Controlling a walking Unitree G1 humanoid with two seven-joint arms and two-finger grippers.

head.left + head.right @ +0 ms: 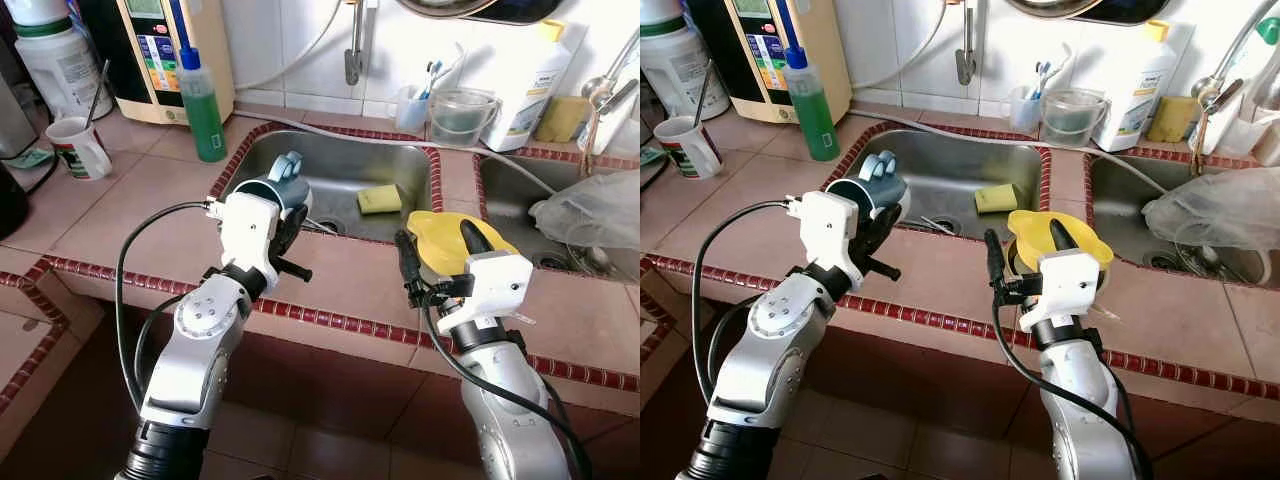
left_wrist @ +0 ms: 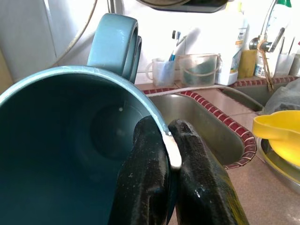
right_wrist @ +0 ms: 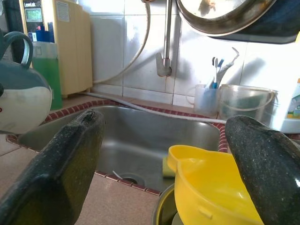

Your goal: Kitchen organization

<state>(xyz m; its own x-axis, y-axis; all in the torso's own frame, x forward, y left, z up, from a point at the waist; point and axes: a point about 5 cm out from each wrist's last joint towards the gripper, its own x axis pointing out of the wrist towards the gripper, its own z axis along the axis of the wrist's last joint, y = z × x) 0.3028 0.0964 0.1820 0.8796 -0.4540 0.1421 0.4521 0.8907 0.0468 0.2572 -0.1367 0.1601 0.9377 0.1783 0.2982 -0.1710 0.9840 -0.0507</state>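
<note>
over the front edge of the tiled bench (image 1: 150,200), the left gripper (image 2: 171,154) pinches the rim of a blue mug (image 1: 268,192), one black finger inside the wall and one outside. the mug is held on its side just above the near left corner of the steel sink (image 1: 340,165), its handle pointing up. at the right, the right gripper (image 1: 437,248) stands open, its two fingers spread on either side of a yellow bowl (image 1: 445,238) that sits in a metal bowl (image 3: 164,211) on the bench in front of the strip between the two basins. a yellow sponge (image 1: 379,199) lies on the sink floor. a green soap bottle (image 1: 200,100) stands behind the sink's left corner.
</note>
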